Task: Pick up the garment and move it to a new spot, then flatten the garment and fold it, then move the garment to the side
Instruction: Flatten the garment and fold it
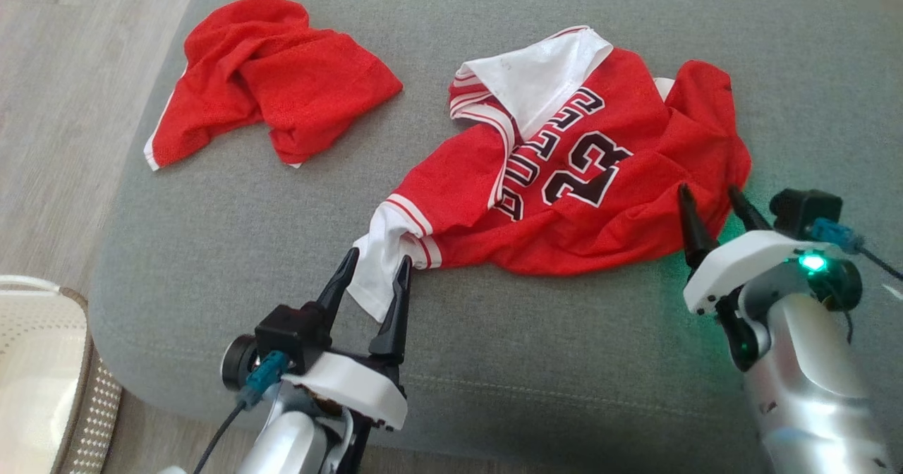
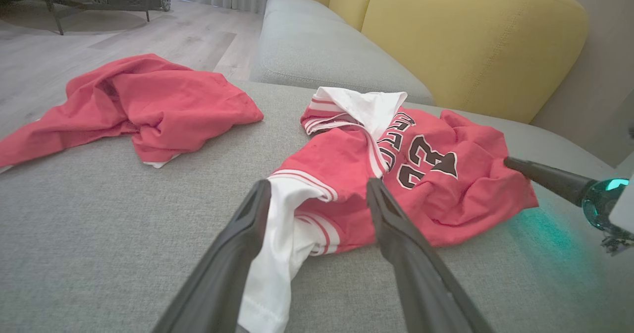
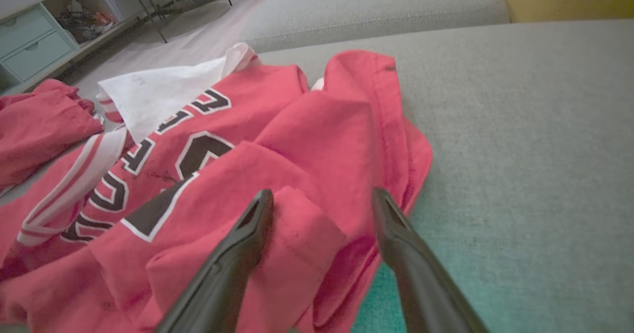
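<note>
The garment (image 1: 578,178) is a red jersey with black "23" lettering and white trim, lying crumpled on the grey sofa cushion (image 1: 494,361). My left gripper (image 1: 378,257) is open at the jersey's near left end, with the white strap lying between its fingers (image 2: 318,184). My right gripper (image 1: 707,190) is open over the jersey's bunched right edge, where a red fold (image 3: 307,224) sits between its fingers (image 3: 322,194). One right finger (image 2: 545,177) pokes in at the right of the left wrist view. Neither gripper is closed on the cloth.
A second red garment (image 1: 268,79) lies crumpled at the cushion's far left corner. Yellow backrests (image 2: 470,40) rise behind the seat. The cushion's left and near edges drop to wood floor, where a pale woven object (image 1: 35,361) stands at lower left.
</note>
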Controlling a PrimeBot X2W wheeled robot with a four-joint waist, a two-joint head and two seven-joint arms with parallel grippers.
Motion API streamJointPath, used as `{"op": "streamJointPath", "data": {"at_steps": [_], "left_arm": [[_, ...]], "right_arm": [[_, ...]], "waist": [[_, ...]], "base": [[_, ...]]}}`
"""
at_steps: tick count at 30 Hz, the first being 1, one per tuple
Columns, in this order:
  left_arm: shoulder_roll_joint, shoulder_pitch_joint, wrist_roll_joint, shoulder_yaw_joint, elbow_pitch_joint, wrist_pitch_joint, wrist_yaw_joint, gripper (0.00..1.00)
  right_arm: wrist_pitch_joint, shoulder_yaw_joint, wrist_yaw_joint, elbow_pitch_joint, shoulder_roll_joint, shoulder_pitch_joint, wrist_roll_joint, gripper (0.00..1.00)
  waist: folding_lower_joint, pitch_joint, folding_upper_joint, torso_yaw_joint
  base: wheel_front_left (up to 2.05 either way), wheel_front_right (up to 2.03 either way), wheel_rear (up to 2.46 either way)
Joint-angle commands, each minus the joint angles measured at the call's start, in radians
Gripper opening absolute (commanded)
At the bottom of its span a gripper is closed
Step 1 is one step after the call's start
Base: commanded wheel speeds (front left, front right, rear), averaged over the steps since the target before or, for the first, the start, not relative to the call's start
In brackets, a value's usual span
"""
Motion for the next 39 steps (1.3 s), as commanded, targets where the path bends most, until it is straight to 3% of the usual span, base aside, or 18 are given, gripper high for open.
{"op": "streamJointPath", "data": {"at_steps": [1, 7, 8, 9, 10, 16, 21, 30, 34, 35, 36, 37, 39], "left_arm": [[0.001, -0.042, -0.008, 0.027, -0.031, -0.012, 0.004, 1.0], [0.001, -0.048, -0.008, 0.026, -0.028, -0.012, 0.004, 1.0], [0.001, -0.049, -0.008, 0.026, -0.027, -0.012, 0.004, 1.0], [0.001, -0.049, -0.008, 0.026, -0.026, -0.012, 0.004, 1.0], [0.001, -0.048, -0.008, 0.026, -0.025, -0.012, 0.004, 1.0], [0.001, -0.04, -0.008, 0.029, -0.022, -0.012, 0.009, 1.0], [0.001, -0.029, -0.008, 0.031, -0.02, -0.012, 0.013, 1.0], [0.001, -0.009, -0.02, 0.018, -0.03, -0.012, 0.023, 1.0], [0.001, -0.007, -0.028, 0.009, -0.034, -0.012, 0.028, 1.0], [0.001, -0.007, -0.03, 0.007, -0.034, -0.012, 0.028, 1.0], [0.001, -0.006, -0.032, 0.004, -0.033, -0.012, 0.028, 1.0], [0.001, -0.007, -0.033, 0.002, -0.032, -0.012, 0.027, 1.0], [0.001, -0.01, -0.032, 0.0, -0.029, -0.012, 0.025, 1.0]], "right_arm": [[-0.014, 0.029, 0.0, -0.006, 0.002, -0.035, 0.001, 1.0], [-0.017, 0.146, 0.0, 0.048, 0.002, -0.046, 0.082, 1.0], [-0.019, 0.168, 0.0, 0.049, 0.002, -0.046, 0.1, 0.74], [-0.022, 0.188, 0.0, 0.049, 0.002, -0.046, 0.118, 0.33], [-0.027, 0.202, 0.0, 0.048, 0.002, -0.046, 0.13, 0.0], [-0.049, 0.231, 0.0, 0.002, 0.002, -0.028, 0.128, 0.0], [-0.018, 0.187, 0.0, -0.069, 0.002, -0.004, 0.072, 0.0], [0.157, -0.122, 0.0, -0.365, -0.007, 0.033, -0.201, 0.0], [0.25, -0.251, 0.0, -0.437, -0.003, 0.082, -0.283, 0.0], [0.278, -0.282, 0.0, -0.442, -0.002, 0.1, -0.312, 0.21], [0.303, -0.311, 0.0, -0.447, 0.0, 0.117, -0.338, 0.87], [0.321, -0.334, 0.0, -0.448, 0.001, 0.127, -0.343, 1.0], [0.328, -0.338, 0.0, -0.447, 0.001, 0.14, -0.319, 1.0]], "waist": [[0.0, 0.002, 0.0, -0.002], [0.0, 0.005, 0.0, -0.021], [0.0, 0.005, 0.0, -0.025], [0.0, 0.003, 0.0, -0.03], [0.0, 0.001, 0.0, -0.035], [0.0, -0.019, 0.0, -0.065], [0.0, -0.04, 0.0, -0.089], [0.0, -0.08, 0.0, -0.126], [0.0, -0.078, 0.0, -0.124], [0.0, -0.075, 0.0, -0.124], [0.0, -0.073, 0.0, -0.124], [0.0, -0.069, 0.0, -0.123], [0.0, -0.064, 0.0, -0.123]], "base": [[0.0, 0.0, 0.0], [0.0, 0.0, 0.0], [0.0, 0.0, 0.0], [0.0, 0.0, 0.0], [0.0, 0.0, 0.0], [0.0, 0.0, 0.0], [0.0, 0.0, 0.0], [0.0, 0.0, 0.0], [0.0, 0.0, 0.0], [0.0, 0.0, 0.0], [0.0, 0.0, 0.0], [0.0, 0.0, 0.0], [0.0, 0.0, 0.0]]}}
